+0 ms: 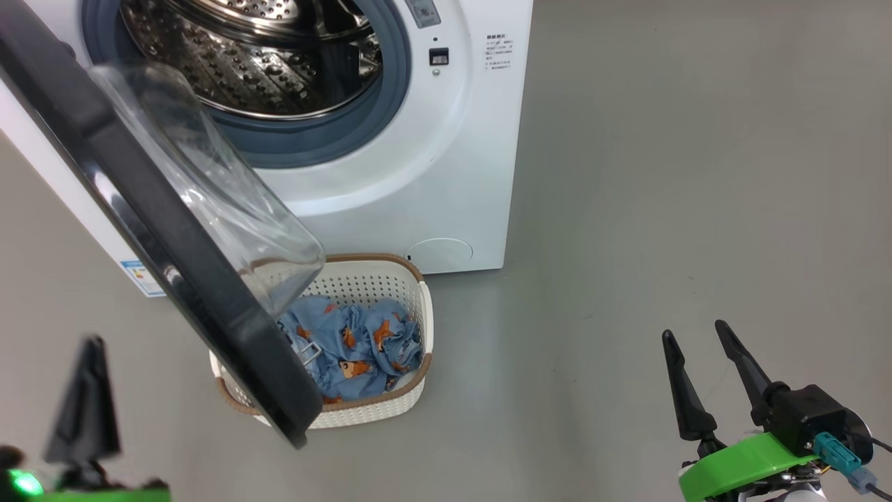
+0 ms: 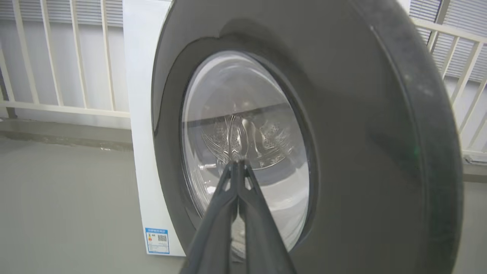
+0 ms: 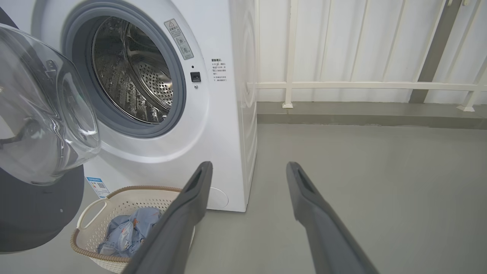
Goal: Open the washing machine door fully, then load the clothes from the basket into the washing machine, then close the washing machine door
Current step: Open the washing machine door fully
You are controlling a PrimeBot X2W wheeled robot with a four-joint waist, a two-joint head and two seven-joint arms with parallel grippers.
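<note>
The washing machine (image 1: 432,174) stands with its steel drum (image 1: 265,63) exposed. The washing machine door (image 1: 160,230) hangs partly open, its black rim slanting down over the basket (image 1: 390,279) and its glass bowl (image 1: 209,188) bulging toward the drum. The basket sits on the floor in front of the machine with the clothes (image 1: 355,341) in it, blue with orange bears. My left gripper (image 1: 90,345) is shut and empty, left of the door. Its tips (image 2: 237,163) point at the door's outer window (image 2: 243,125). My right gripper (image 1: 695,331) stands open and empty, right of the basket (image 3: 114,205).
Grey floor (image 1: 662,174) stretches right of the machine. A white railing (image 3: 361,85) and a low kerb (image 3: 361,114) run behind it. A blue label sticker (image 2: 157,240) marks the machine's lower left corner.
</note>
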